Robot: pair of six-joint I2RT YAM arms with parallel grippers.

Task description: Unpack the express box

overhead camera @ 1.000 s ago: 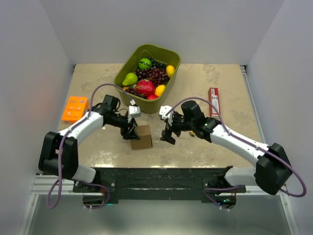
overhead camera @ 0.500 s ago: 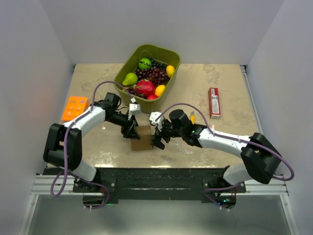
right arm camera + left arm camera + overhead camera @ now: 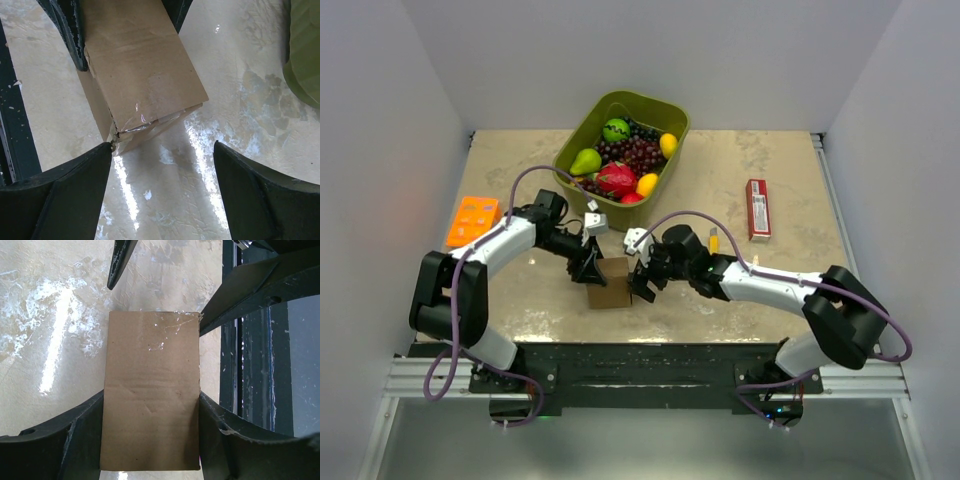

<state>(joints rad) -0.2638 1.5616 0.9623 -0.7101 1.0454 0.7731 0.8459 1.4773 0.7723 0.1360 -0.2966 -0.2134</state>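
The express box (image 3: 611, 283) is a small brown cardboard box with clear tape, standing on the table near the front middle. My left gripper (image 3: 590, 268) is shut on it from the left; in the left wrist view both fingers (image 3: 82, 430) press the sides of the box (image 3: 150, 390). My right gripper (image 3: 642, 280) is open at the box's right side. In the right wrist view its left fingertip (image 3: 102, 155) touches the taped lower corner of the box (image 3: 140, 70), and the gripper (image 3: 162, 147) spans bare table.
A green tub (image 3: 660, 112) of fruit stands behind the box. An orange tray (image 3: 473, 221) lies at the left, a slim red packet (image 3: 757, 208) at the right, a small yellow item (image 3: 714, 240) by the right arm. The black front rail (image 3: 640, 365) runs close below the box.
My right arm has swung left, bringing its open gripper up against the box's right side. My left gripper has stayed closed on the box.
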